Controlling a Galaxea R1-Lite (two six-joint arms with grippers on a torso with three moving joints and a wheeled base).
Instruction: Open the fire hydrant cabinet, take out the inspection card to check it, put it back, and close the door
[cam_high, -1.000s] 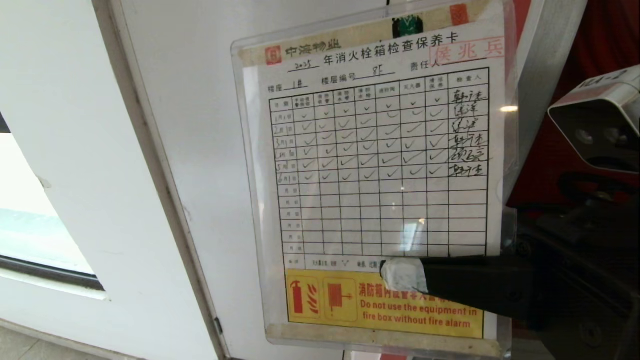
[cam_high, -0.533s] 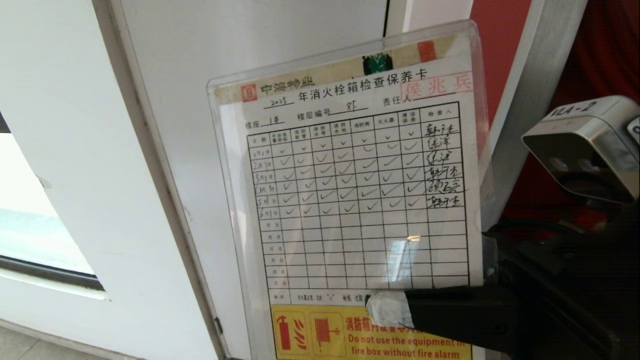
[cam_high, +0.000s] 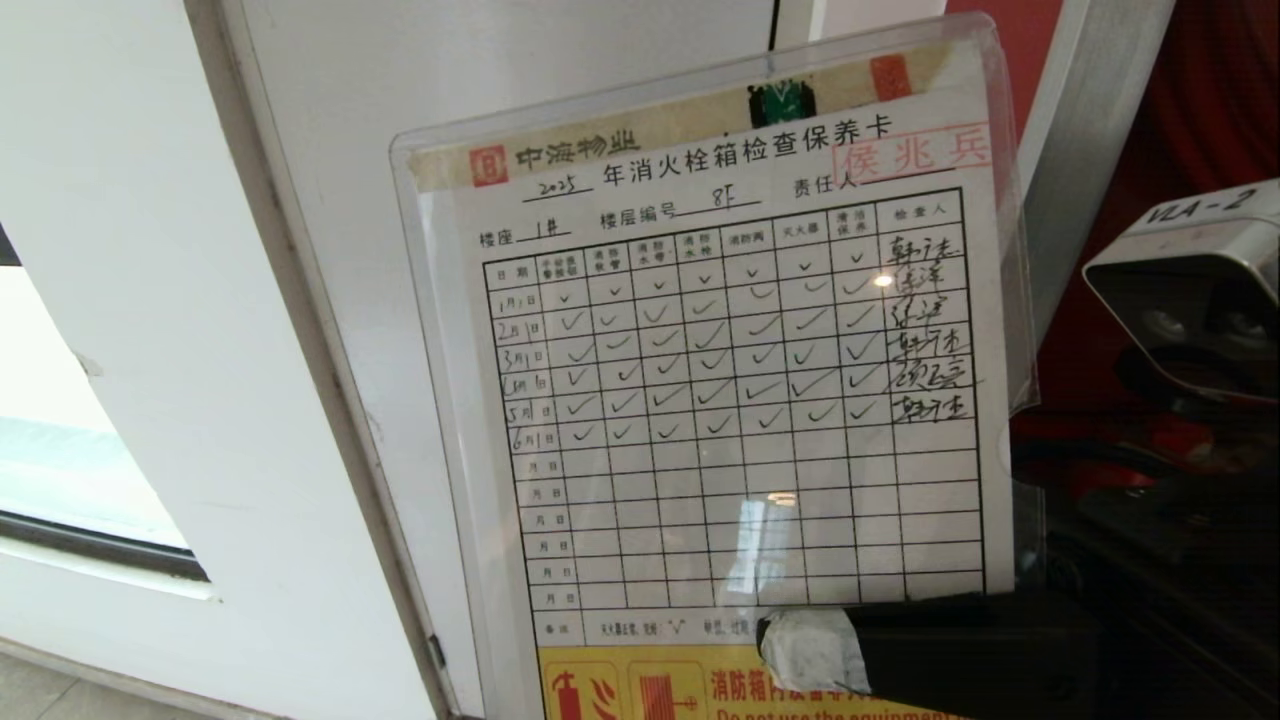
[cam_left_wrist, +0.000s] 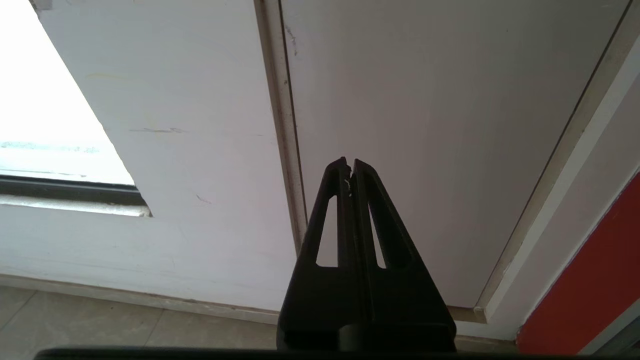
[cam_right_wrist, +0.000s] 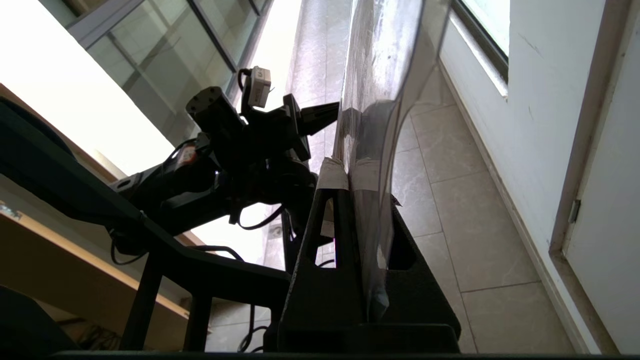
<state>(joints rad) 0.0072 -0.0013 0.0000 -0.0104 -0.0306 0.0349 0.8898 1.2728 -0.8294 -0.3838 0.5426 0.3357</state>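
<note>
The inspection card (cam_high: 730, 400), a white grid sheet with check marks in a clear sleeve, stands upright close before the head camera. My right gripper (cam_high: 812, 652) comes in from the right and is shut on the card's lower part, just above its yellow warning strip. In the right wrist view the taped fingertips (cam_right_wrist: 334, 174) pinch the sleeve (cam_right_wrist: 385, 75) edge-on. The fire hydrant cabinet shows behind as a red interior (cam_high: 1215, 90) and a silver frame bar (cam_high: 1085, 140). The door's glass is out of view. My left gripper (cam_left_wrist: 348, 167) hangs shut and empty before the white wall.
A grey-white panel (cam_high: 520, 70) with a seam and a small hinge (cam_high: 436, 652) lies behind the card. A window opening (cam_high: 60, 460) is at the left. The right wrist camera (cam_high: 1190, 290) sits beside the card. Tiled floor (cam_right_wrist: 465, 200) runs along the wall.
My right gripper has sunk with the card, which sits lower and further left in the head view than a second ago. The left arm has not moved.
</note>
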